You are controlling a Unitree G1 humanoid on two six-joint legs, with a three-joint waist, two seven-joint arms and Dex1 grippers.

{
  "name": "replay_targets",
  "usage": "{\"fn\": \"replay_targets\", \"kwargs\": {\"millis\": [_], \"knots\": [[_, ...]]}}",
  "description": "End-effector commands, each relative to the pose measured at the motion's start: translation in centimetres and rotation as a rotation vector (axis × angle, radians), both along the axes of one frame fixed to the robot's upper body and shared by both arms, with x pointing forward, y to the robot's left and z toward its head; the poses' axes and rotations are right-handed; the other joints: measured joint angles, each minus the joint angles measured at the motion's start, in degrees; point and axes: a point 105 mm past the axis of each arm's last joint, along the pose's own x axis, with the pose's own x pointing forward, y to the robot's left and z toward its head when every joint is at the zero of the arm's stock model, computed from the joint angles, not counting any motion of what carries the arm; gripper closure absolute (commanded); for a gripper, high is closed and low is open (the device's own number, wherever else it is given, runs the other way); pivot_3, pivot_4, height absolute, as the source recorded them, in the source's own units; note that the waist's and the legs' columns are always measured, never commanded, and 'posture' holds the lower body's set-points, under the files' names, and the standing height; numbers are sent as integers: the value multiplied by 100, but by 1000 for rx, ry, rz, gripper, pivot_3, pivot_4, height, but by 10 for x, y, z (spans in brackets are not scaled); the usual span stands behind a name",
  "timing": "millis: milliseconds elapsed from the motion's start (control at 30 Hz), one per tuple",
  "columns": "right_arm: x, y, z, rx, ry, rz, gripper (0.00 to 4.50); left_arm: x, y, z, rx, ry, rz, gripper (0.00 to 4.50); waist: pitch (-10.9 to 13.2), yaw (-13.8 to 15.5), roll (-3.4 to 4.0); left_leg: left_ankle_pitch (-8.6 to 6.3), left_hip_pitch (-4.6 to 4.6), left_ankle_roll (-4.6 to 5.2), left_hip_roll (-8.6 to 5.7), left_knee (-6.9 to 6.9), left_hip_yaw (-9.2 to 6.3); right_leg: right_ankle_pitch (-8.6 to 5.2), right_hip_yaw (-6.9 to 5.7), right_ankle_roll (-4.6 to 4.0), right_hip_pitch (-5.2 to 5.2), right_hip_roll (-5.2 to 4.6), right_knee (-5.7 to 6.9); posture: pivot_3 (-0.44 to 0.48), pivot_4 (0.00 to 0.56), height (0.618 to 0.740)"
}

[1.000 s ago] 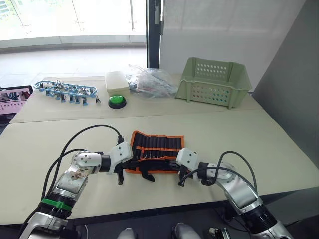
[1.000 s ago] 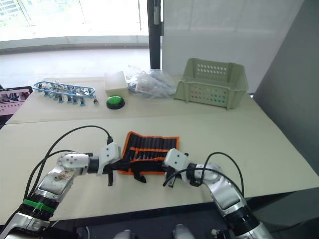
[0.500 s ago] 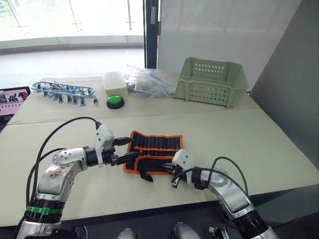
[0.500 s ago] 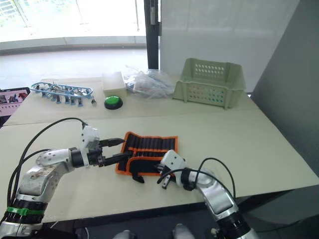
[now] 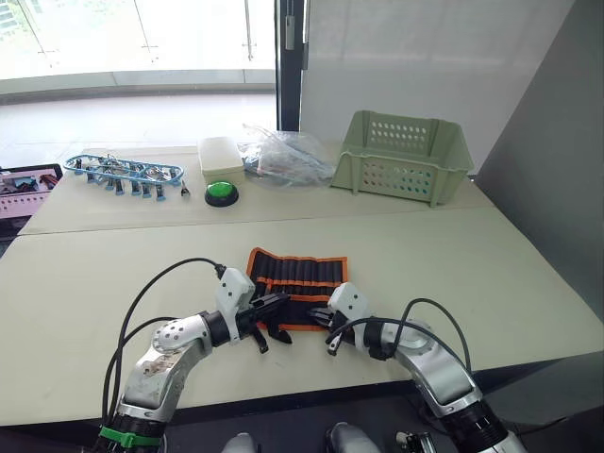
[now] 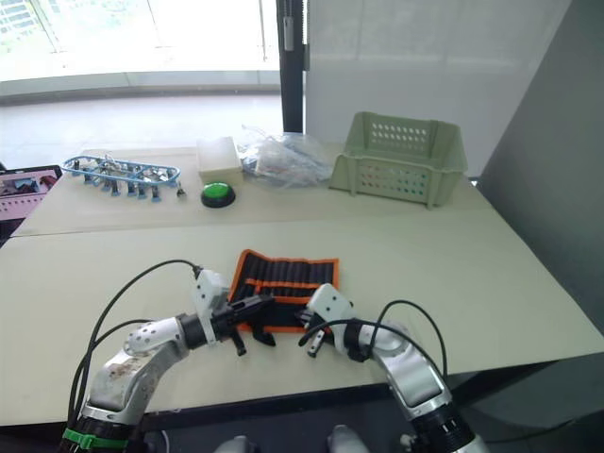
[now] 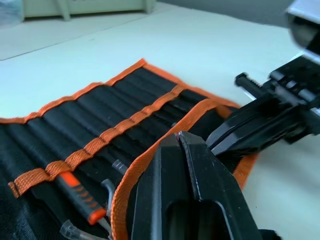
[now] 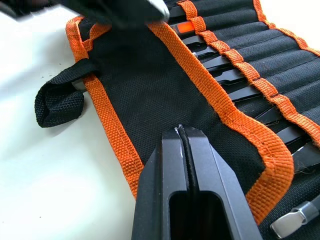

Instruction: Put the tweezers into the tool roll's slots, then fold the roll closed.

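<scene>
**Near flap turned over, fold under way**

Beige tabletop (image 5: pixel 491 283) by a bright window carries the roll (image 5: pixel 300 272), lying open with its slots facing up and its near flap turned over the lower row. Tweezers (image 8: pixel 235 75) sit in the slots beyond the jaws of the right gripper (image 8: pixel 182 131), their dark tips running under the orange centre stripe; an orange-handled tool (image 7: pixel 75 192) lies in a slot just beside the left jaws. How many tweezers are in, I cannot tell.

Both pairs of jaws are clenched. The left gripper (image 7: pixel 179 136) is moving empty above the flap, and the right gripper's closed tips rest on the black flap fabric, though whether it truly holds cloth is hard to see. The right gripper's fingers show just across the flap from the left jaws. The strap (image 8: pixel 59 102) curls on the table beside the flap's corner, off to one side of the right jaws.

To fold well, I judge both grippers should carry the flap forward together and level, keeping the edge taut so the tweezers stay seated, and leave the strap free outside.
</scene>
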Motion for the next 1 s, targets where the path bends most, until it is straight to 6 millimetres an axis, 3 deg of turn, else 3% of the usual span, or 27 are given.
{"fn": "replay_targets", "kwargs": {"millis": [33,167,367,500,633,767,1000], "knots": [[-2,-2,-1,-10,6,-12,4500,3,0,-11,90,-24,36,4481,0,0,0,0,1,0,-1,0,0,0,0,0,0,-1,0,0,150,724],[-2,-1,5,4,-14,-25,4500,10,7,-32,145,8,116,4481,-1,5,1,0,0,0,-4,0,-1,0,0,1,0,-3,0,0,150,724],[-4,17,39,151,-132,-16,4500,4,4,-37,155,7,93,4481,0,-3,4,0,35,0,-6,0,-3,-2,0,2,34,-5,-2,0,150,724],[0,28,35,141,-154,-65,4500,3,4,-37,158,5,87,4481,-1,-11,6,0,41,-1,-5,-1,-4,-3,0,3,39,-5,-4,0,150,724],[7,29,14,67,-134,-135,4500,4,4,-34,160,-3,86,4481,-1,-7,6,-1,37,-1,-7,-3,-3,-3,0,3,39,-8,-8,0,150,724],[11,16,-5,-7,-123,-194,4500,5,4,-31,154,-10,86,4481,-1,-10,6,-1,35,-1,-10,-3,-3,-4,0,4,39,-13,-13,0,150,724],[13,-27,-13,-38,-99,-266,4500,7,7,-32,160,-9,94,4481,-1,9,6,0,39,-1,-17,-4,-4,-18,0,-13,54,-20,-32,0,150,724]]}}
